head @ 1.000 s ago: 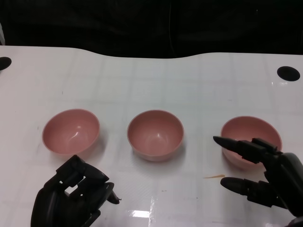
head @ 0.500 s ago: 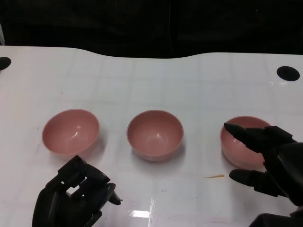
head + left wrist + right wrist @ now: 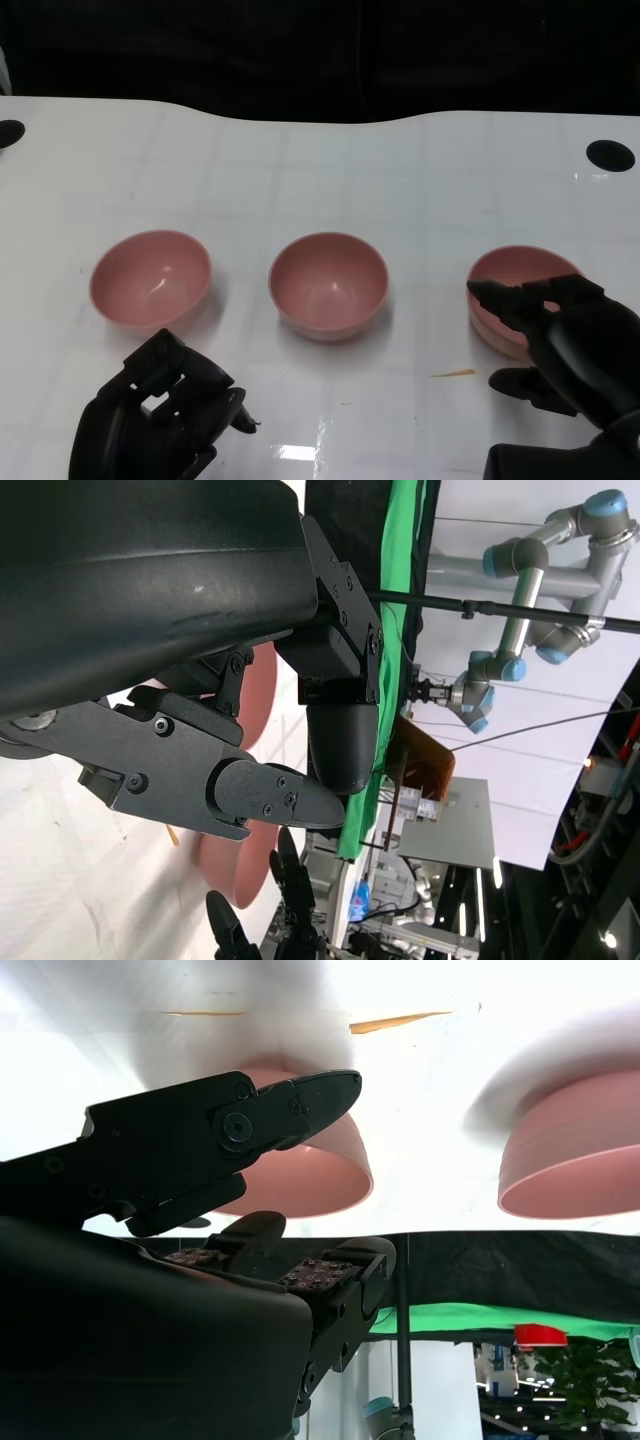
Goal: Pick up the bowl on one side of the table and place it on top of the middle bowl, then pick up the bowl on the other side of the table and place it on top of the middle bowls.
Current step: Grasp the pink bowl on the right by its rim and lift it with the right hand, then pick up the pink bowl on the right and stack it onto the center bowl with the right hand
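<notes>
Head view: right robot hand (image 3: 565, 335) was open, fingers spread over right pink bowl (image 3: 510, 275); looked light, rigid, slick; grip rim. Left robot hand (image 3: 160, 415) curled empty.

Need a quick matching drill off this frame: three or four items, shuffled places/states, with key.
Items:
1. right hand
2. left hand
3. middle bowl
4. black hole

Places/states:
A. near the table's far right edge
B. fingers spread at the right bowl
C. curled, nearer than the left bowl
D. alone, nothing stacked in it

Pairs: 1-B, 2-C, 3-D, 4-A
</notes>
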Action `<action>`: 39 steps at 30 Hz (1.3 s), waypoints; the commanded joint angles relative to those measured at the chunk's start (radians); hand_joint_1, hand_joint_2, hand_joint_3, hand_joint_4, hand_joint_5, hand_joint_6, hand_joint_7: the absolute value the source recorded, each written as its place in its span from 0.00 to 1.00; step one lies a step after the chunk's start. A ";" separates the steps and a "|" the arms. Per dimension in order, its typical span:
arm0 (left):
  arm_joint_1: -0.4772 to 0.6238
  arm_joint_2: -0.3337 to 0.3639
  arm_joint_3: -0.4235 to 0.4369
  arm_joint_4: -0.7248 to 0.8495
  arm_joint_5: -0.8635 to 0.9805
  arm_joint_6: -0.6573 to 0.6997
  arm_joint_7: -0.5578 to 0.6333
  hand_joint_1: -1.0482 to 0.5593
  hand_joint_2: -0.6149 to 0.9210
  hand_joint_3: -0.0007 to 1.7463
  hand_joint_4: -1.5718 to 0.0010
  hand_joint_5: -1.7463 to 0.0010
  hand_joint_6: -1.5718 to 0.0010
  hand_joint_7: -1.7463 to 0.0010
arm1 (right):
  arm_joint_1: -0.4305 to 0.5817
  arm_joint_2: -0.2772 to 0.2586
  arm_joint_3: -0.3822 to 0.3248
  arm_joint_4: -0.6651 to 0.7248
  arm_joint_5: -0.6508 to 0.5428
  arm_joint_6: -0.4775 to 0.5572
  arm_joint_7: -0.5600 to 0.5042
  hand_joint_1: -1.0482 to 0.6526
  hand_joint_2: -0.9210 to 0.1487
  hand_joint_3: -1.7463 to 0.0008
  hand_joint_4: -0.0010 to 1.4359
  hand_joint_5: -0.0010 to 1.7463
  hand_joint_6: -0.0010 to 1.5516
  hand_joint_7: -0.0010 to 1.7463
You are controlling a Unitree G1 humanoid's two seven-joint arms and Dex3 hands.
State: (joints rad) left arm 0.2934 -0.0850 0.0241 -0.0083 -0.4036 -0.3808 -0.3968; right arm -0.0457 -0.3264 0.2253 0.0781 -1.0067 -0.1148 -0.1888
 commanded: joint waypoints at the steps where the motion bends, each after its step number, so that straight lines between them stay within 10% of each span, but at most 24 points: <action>1: 0.001 0.003 0.001 -0.005 0.004 -0.003 0.000 0.40 1.00 0.08 0.53 0.04 0.57 0.20 | -0.061 -0.026 0.043 0.111 -0.028 0.035 -0.014 0.25 0.00 0.99 0.24 0.19 0.27 0.00; 13: 0.002 0.003 0.000 -0.008 0.004 -0.003 -0.002 0.39 1.00 0.08 0.54 0.04 0.57 0.20 | -0.201 0.008 0.157 0.331 -0.017 0.137 -0.089 0.35 0.00 0.95 0.38 0.20 0.37 0.04; 19: -0.001 0.003 0.002 -0.002 0.010 -0.009 -0.001 0.40 1.00 0.08 0.54 0.03 0.58 0.19 | -0.260 0.002 0.182 0.439 0.040 0.033 -0.227 0.50 0.00 0.97 0.64 0.64 0.74 0.07; 22: -0.007 0.003 0.004 0.010 0.014 -0.017 -0.003 0.40 1.00 0.08 0.53 0.04 0.57 0.19 | -0.279 -0.003 0.190 0.458 0.055 -0.010 -0.272 0.51 0.08 0.82 0.63 0.96 0.54 0.79; 24: -0.009 0.003 0.005 0.015 0.012 -0.018 -0.006 0.40 1.00 0.08 0.53 0.04 0.57 0.19 | -0.289 -0.004 0.193 0.472 0.064 -0.033 -0.302 0.52 0.29 0.57 0.64 0.99 0.48 0.96; 30: -0.014 0.002 0.007 0.023 0.012 -0.019 -0.005 0.42 1.00 0.09 0.53 0.05 0.56 0.21 | -0.306 -0.006 0.186 0.443 0.100 -0.061 -0.314 0.53 0.46 0.37 0.66 1.00 0.45 1.00; 39: -0.018 0.002 0.004 0.026 0.012 -0.015 -0.005 0.41 1.00 0.09 0.54 0.05 0.56 0.22 | -0.301 -0.018 0.172 0.270 0.156 -0.145 -0.286 0.51 0.39 0.41 0.67 1.00 0.46 1.00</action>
State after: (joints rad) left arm 0.2761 -0.0897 0.0234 0.0129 -0.3966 -0.3862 -0.3969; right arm -0.3410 -0.3253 0.4153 0.3933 -0.8803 -0.2306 -0.4872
